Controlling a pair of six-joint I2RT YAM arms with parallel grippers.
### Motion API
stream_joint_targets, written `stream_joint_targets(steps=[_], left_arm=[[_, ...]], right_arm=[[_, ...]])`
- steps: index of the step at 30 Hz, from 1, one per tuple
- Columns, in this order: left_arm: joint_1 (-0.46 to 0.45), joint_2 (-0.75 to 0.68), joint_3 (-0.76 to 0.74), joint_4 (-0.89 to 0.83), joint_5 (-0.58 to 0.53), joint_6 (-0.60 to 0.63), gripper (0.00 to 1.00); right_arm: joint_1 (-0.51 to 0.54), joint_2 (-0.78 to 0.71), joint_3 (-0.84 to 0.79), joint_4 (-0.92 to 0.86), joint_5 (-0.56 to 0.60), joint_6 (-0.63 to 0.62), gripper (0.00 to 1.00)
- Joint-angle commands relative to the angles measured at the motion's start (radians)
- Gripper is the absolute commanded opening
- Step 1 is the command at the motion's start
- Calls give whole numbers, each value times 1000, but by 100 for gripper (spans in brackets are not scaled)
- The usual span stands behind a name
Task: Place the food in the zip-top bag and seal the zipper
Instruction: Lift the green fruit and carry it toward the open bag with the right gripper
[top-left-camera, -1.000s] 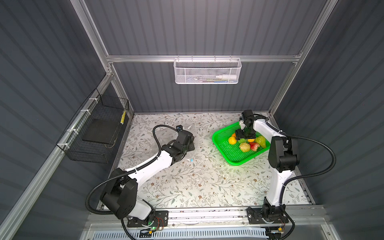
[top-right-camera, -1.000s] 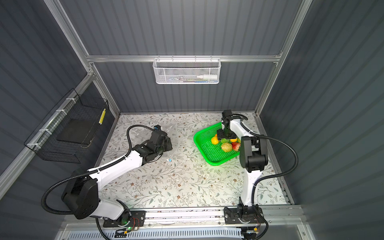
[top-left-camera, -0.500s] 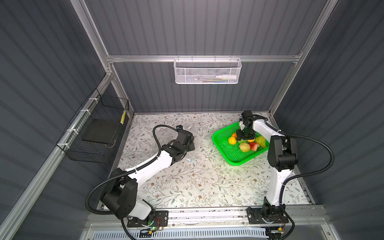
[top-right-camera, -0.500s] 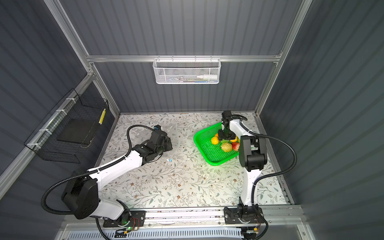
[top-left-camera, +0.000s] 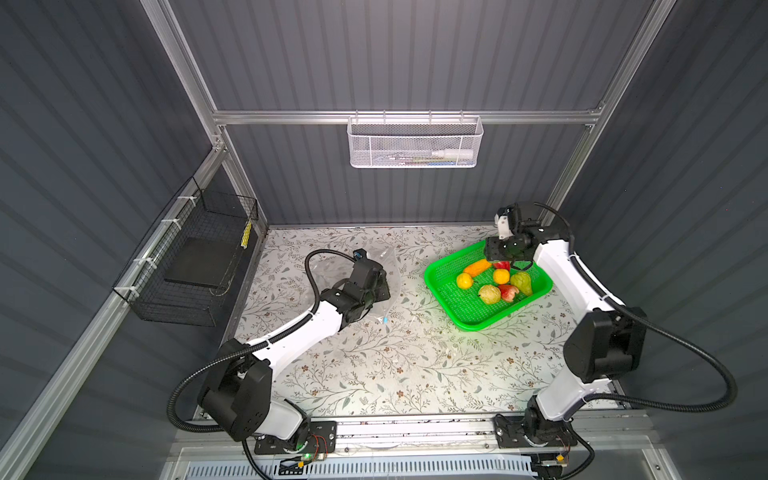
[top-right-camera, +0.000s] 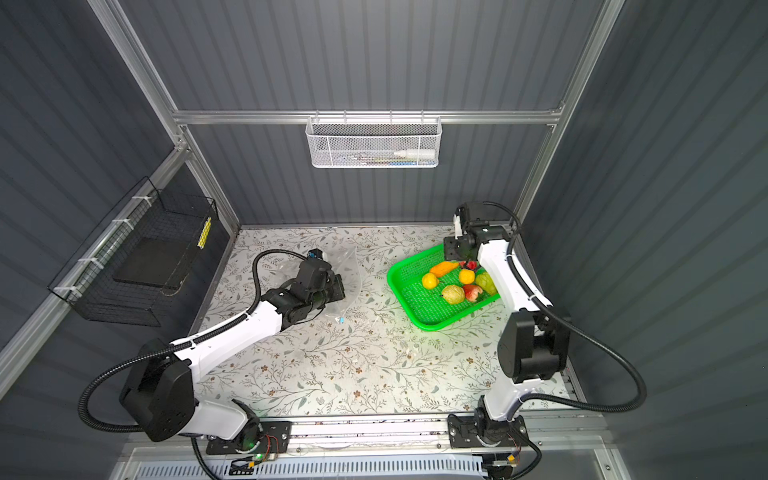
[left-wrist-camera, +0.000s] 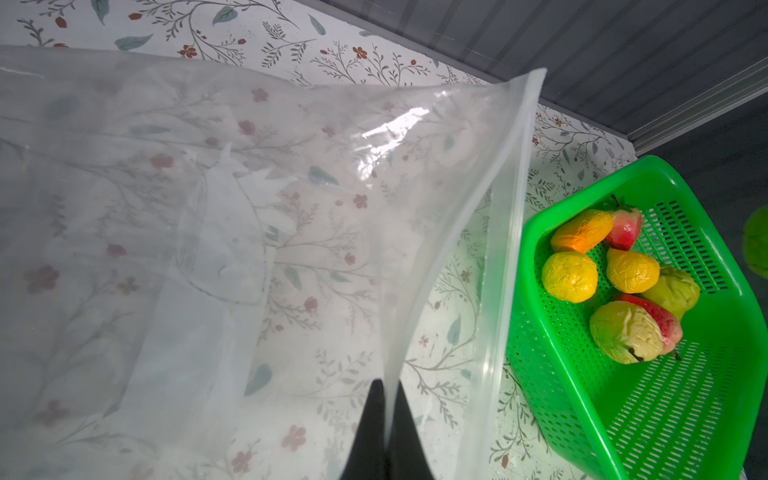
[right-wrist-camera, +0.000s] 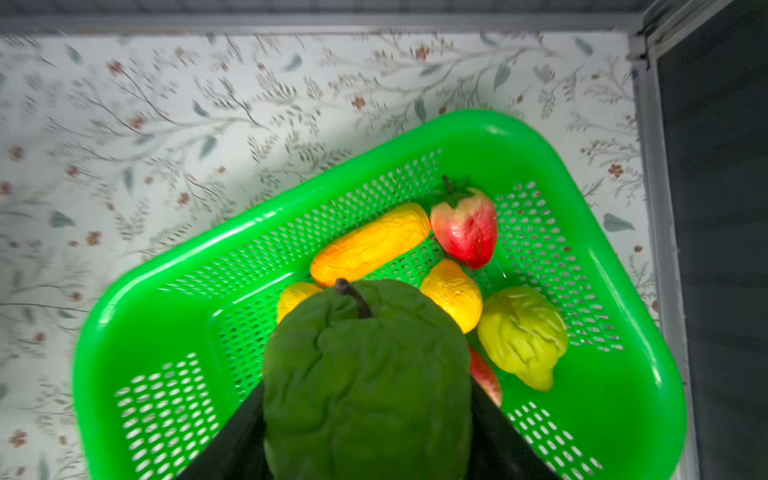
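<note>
Between the fingers of the right pincer (right-wrist-camera: 368, 440) sits a dark green toy fruit (right-wrist-camera: 365, 365), wrinkled and brown-stemmed, gripped on both sides and held up. Directly beneath this pincer is the green perforated basket (right-wrist-camera: 249, 224), resting on the floral table (top-left-camera: 415, 365). Seven other pieces of toy food lie in it: an orange oblong fruit (left-wrist-camera: 582, 237), two strawberries (left-wrist-camera: 623, 228), two yellow round fruits (left-wrist-camera: 569, 276) and two yellow-green fruits (left-wrist-camera: 623, 332).

Well apart from that pincer, across the table, the left pincer (left-wrist-camera: 386, 399) is closed tight on the clear zip-top bag (left-wrist-camera: 249, 208). It pinches one lip of the mouth and holds it raised off the table. The zipper strip (left-wrist-camera: 509, 216) runs just beside this pincer. In a top view its light-blue slider (top-left-camera: 386, 320) shows near the pincer, low by the table.

Through the clear plastic only the table pattern and a pale printed patch show, so the bag looks empty. By this reading the task is at an early stage: the bag is held ready and one fruit is picked up, but none is bagged. Left to do are carrying this fruit across, moving the other seven, and closing the zipper, which appears unsealed.
</note>
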Motion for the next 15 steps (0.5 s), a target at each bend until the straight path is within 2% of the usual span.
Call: stream_joint_targets(steps=[1, 6, 11, 15], left_arm=[[9, -21, 12, 38, 47, -13, 0], [18, -28, -4, 73, 93, -26, 0], [32, -36, -9, 95, 140, -33, 0], [43, -38, -8, 98, 167, -41, 0]], right_arm=[[21, -46, -41, 24, -135, 43, 57], [120, -123, -122, 138, -260, 122, 57], [245, -152, -201, 324, -412, 252, 55], [320, -154, -263, 560, -553, 383, 54]])
